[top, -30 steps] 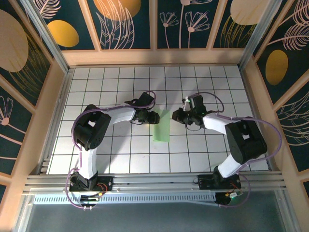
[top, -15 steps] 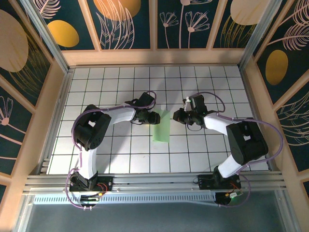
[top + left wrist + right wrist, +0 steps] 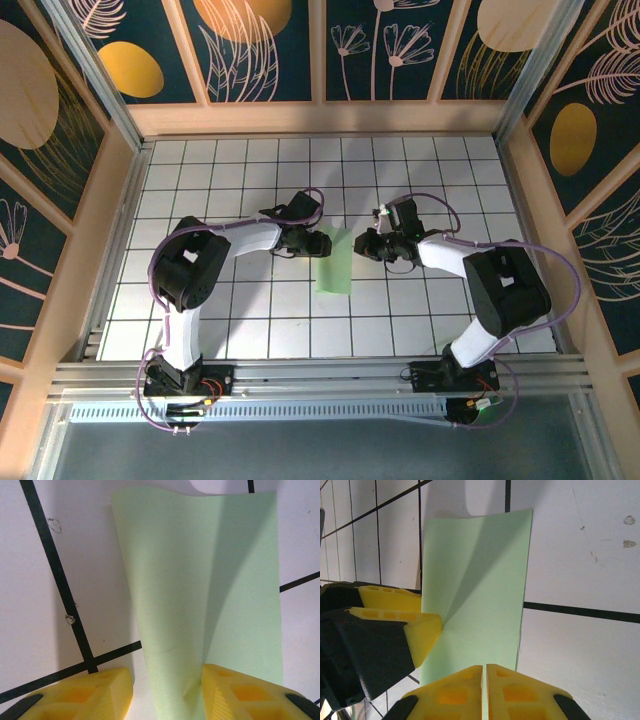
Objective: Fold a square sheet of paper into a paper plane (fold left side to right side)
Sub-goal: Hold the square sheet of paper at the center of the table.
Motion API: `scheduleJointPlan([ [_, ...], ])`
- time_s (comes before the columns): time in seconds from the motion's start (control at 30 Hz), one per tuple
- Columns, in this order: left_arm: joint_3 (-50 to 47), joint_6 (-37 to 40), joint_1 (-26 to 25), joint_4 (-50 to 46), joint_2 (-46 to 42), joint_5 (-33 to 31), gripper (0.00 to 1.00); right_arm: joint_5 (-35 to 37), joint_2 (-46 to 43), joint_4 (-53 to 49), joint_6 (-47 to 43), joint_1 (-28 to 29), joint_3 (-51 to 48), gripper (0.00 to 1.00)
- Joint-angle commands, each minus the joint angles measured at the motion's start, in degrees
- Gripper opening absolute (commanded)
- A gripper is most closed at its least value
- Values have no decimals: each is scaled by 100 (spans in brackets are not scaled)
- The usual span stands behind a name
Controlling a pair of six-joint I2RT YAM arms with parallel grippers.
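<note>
From above, the sheet of paper (image 3: 335, 262) is a narrow green strip, folded over on itself, near the middle of the tiled table (image 3: 250, 180). The left gripper (image 3: 318, 243) is at its upper left edge and the right gripper (image 3: 362, 246) is just off its upper right corner.

The wrist cameras show more. In the left wrist view the sheet (image 3: 200, 570) does not lie flat: it rises in a soft tent with a shaded fold down its length. The left gripper (image 3: 165, 692) stands spread, one yellow finger (image 3: 75, 695) on bare table beside the sheet and the other (image 3: 245, 692) pressing on the paper.

In the right wrist view the right gripper (image 3: 484, 680) is clenched. Its two fingers meet in a thin seam over the near edge of the sheet (image 3: 480, 580), and the paper lies below them, not pinched. The left gripper (image 3: 427, 611) comes in from the side, one fingertip touching the sheet where a crease starts.

Black grid lines run under the paper, and a few small scuffs mark the tiles. Painted walls (image 3: 400, 50) close in the table, well apart from the sheet.
</note>
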Motion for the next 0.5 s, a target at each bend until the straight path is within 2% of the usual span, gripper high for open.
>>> scheduleJointPlan([
  [0.0,-311,28,-63,61,712,-422,44,-27,74,-21,-80,44,129,11],
  [0.47,-320,-7,-62,44,688,-476,44,-68,135,23,-35,108,156,11],
])
